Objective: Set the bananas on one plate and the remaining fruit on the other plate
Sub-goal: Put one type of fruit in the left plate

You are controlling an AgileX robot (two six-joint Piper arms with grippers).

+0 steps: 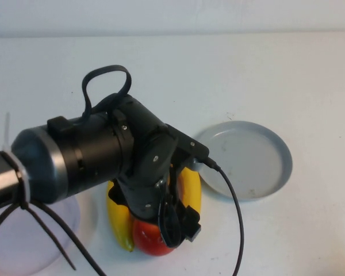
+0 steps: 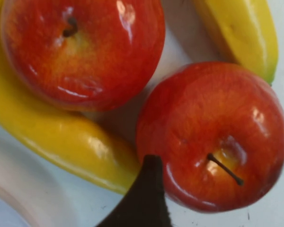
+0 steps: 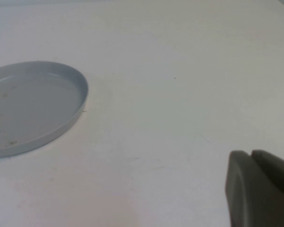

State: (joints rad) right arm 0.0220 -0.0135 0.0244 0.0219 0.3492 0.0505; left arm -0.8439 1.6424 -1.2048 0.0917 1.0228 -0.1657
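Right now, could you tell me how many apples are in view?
2. In the left wrist view, one apple rests against a banana; the other apple lies beside the left gripper fingertip. The right gripper is elsewhere.

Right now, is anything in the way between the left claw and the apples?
Nothing visible. The left claw hangs directly over the apples, which lie between the two bananas on the table. The right claw is off near the grey-blue plate.

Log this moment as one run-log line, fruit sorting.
left gripper over fruit cluster | right gripper parked off grey-blue plate | bananas, apples on table | pink plate empty
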